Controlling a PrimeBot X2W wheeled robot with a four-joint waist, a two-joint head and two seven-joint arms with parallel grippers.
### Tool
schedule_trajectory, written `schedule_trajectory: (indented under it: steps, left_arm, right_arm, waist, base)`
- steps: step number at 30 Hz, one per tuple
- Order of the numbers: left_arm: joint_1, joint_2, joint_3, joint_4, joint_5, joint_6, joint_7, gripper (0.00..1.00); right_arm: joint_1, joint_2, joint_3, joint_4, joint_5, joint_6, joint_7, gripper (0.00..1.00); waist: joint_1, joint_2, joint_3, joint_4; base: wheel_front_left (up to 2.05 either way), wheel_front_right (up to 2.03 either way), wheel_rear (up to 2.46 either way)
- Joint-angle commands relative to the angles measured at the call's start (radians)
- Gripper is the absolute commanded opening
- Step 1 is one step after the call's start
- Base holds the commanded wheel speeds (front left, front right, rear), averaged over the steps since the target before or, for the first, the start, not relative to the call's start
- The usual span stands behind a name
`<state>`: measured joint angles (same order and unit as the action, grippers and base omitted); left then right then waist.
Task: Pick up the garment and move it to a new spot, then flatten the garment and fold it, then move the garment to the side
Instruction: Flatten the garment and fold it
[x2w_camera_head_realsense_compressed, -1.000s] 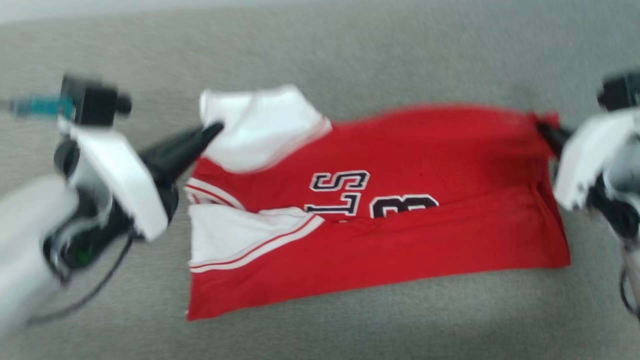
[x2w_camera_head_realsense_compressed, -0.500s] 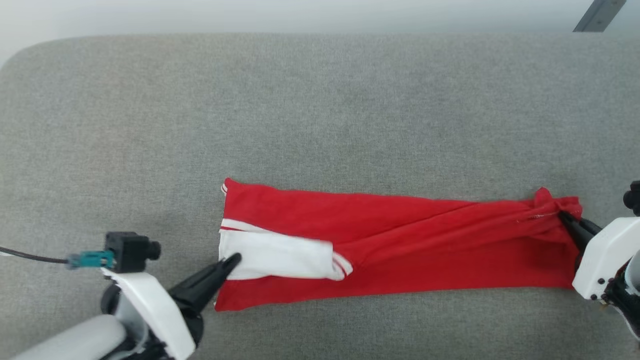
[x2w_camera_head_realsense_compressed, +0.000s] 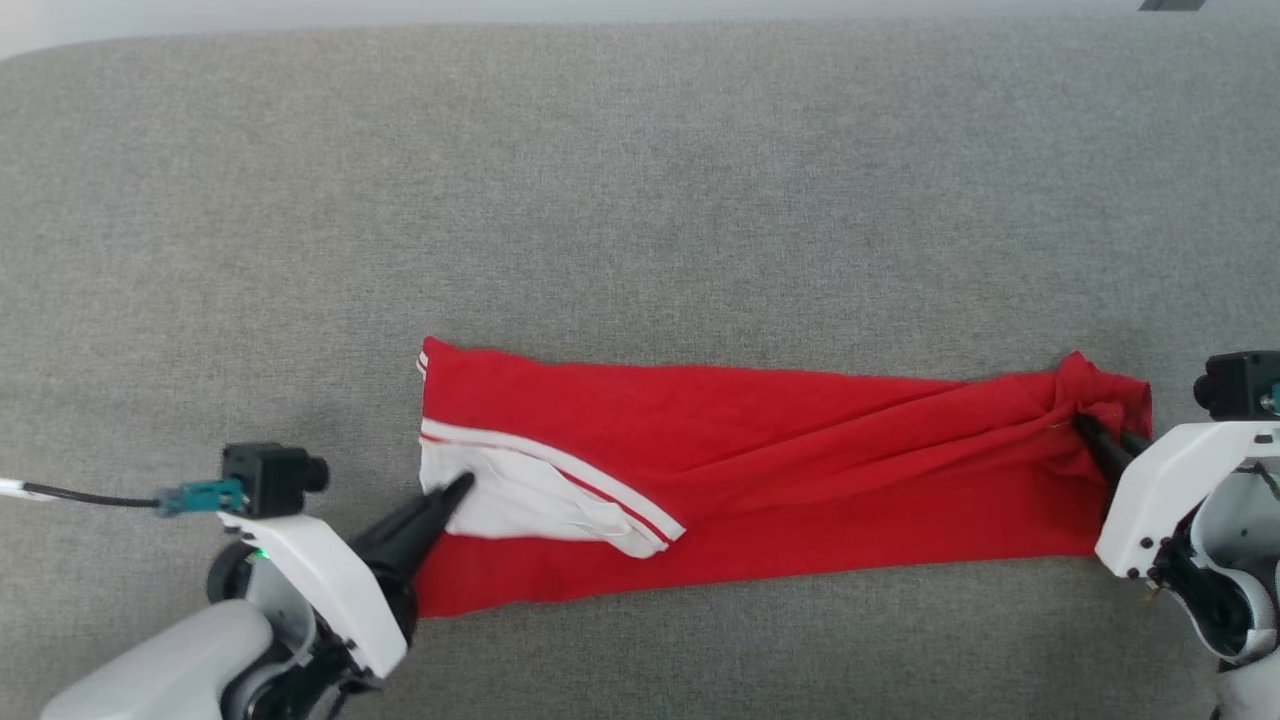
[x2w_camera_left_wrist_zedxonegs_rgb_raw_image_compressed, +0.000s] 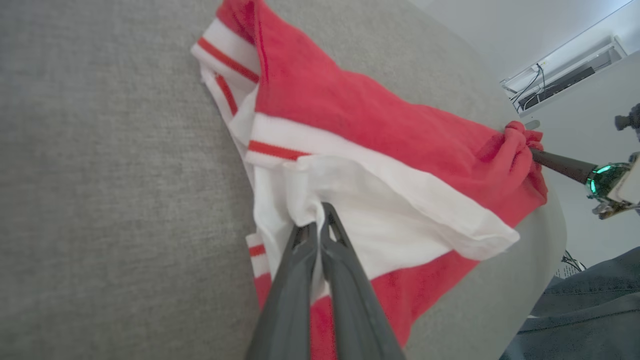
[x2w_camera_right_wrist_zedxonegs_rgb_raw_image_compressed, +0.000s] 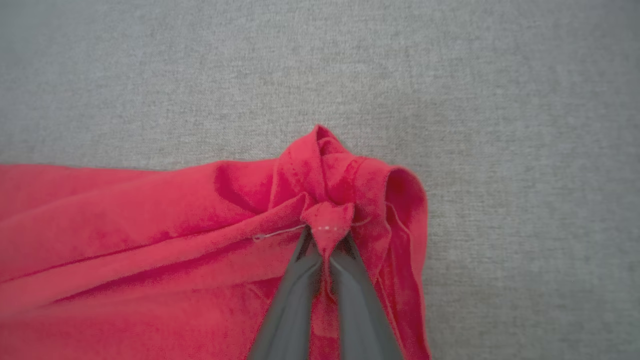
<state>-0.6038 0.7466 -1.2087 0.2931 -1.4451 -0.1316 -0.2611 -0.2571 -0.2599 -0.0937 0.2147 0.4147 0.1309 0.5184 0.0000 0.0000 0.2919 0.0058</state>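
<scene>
The shirt (x2w_camera_head_realsense_compressed: 780, 490) is lying folded into a long red band on the near part of the grey cushion (x2w_camera_head_realsense_compressed: 640, 200), with its white, red-striped sleeve showing on top at your left end. Your left gripper (x2w_camera_head_realsense_compressed: 462, 485) is pinching that sleeve, fingers clamped on the white cloth. Your right gripper (x2w_camera_head_realsense_compressed: 1085, 428) is clamping the bunched red corner at the right end. The head view is giving you the full stretch. The left wrist view is adding the sleeve's lifted fold, and the right wrist view is showing a stitched hem puckering between the fingers.
</scene>
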Motion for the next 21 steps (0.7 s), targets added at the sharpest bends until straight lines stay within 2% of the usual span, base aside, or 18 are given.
schedule_trajectory:
  steps: [1,2,9,13,17,20,21]
  left_arm:
    - [0.006,0.001,0.016,0.008,0.009,0.002,-0.005,0.73]
    - [0.014,0.000,0.031,0.011,0.022,0.002,-0.005,1.00]
    - [0.135,-0.033,0.208,0.017,0.114,0.002,-0.005,1.00]
    - [0.230,-0.102,0.336,0.027,0.173,0.002,-0.005,1.00]
    - [0.324,-0.178,0.500,0.035,0.302,0.002,-0.005,1.00]
    - [0.392,-0.234,0.610,0.036,0.439,0.002,-0.004,1.00]
    - [0.429,-0.270,0.689,0.036,0.518,0.002,-0.004,1.00]
  right_arm:
    - [-0.008,-0.005,-0.001,0.002,0.006,0.000,-0.008,1.00]
    - [-0.007,-0.009,-0.002,-0.001,0.008,0.000,-0.008,1.00]
    - [0.056,-0.041,-0.073,-0.045,0.044,0.000,0.039,1.00]
    - [0.086,-0.037,-0.114,-0.003,0.050,0.000,0.072,1.00]
    - [0.095,-0.025,-0.123,0.052,0.075,0.000,0.092,1.00]
    - [0.093,-0.025,-0.123,0.094,0.091,0.000,0.106,1.00]
    - [0.092,-0.026,-0.129,0.124,0.100,0.000,0.111,1.00]
  waist:
    - [0.0000,0.0000,-0.003,0.000]
    - [0.0000,0.0000,-0.007,0.001]
    - [0.0000,0.0000,-0.045,0.031]
    - [0.0000,0.0000,-0.071,0.065]
    - [0.0000,0.0000,-0.094,0.102]
    - [0.0000,0.0000,-0.107,0.125]
    - [0.0000,0.0000,-0.117,0.140]
  base:
    - [0.00,0.00,0.00]
    - [0.00,0.00,0.00]
    - [0.00,0.00,0.00]
    - [0.00,0.00,0.00]
    - [0.00,0.00,0.00]
    - [0.00,0.00,0.00]
    - [0.00,0.00,0.00]
